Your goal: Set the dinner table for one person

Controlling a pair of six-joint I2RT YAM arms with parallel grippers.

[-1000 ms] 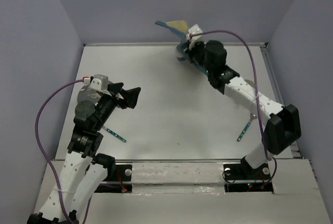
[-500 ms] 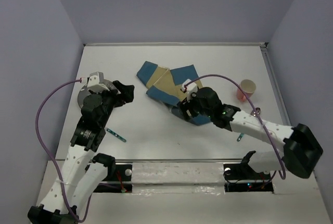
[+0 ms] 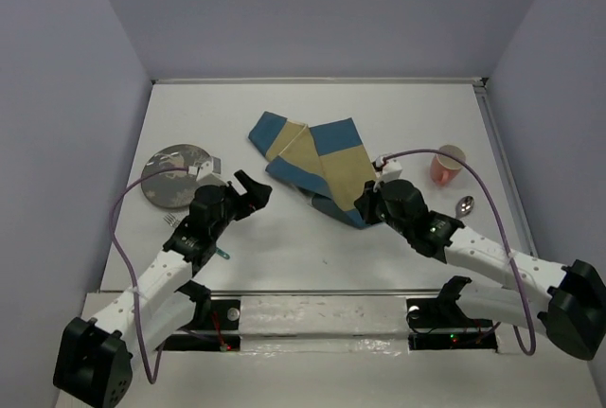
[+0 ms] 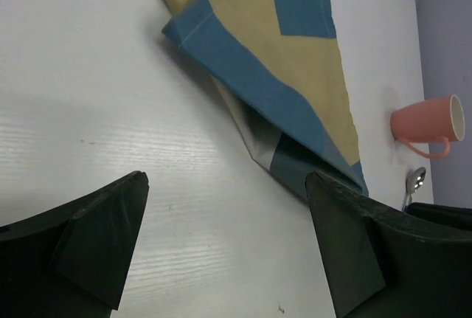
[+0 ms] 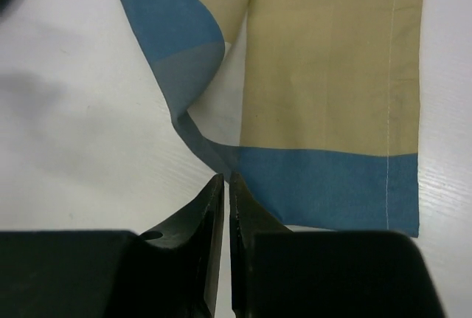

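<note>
The blue, tan and white placemat (image 3: 317, 162) lies crumpled and partly folded on the white dinner table (image 3: 284, 115). My right gripper (image 3: 363, 207) is low at the placemat's near corner. In the right wrist view its jaws (image 5: 225, 178) are shut and empty above the blue edge of the placemat (image 5: 324, 97). My left gripper (image 3: 254, 192) is open and empty, just left of the placemat. In the left wrist view (image 4: 225, 181) it hovers over bare table with the placemat (image 4: 295, 67) ahead.
A grey patterned plate (image 3: 170, 176) lies at the left. A pink cup (image 3: 448, 164) stands at the right, with a spoon (image 3: 464, 205) near it; both show in the left wrist view, cup (image 4: 428, 122) and spoon (image 4: 415, 181). A teal-handled utensil (image 3: 222, 255) lies under my left arm.
My right gripper brought the placemat down from high at the far side onto the table and pulled it nearer. My left gripper swung right and lower, toward the placemat.
</note>
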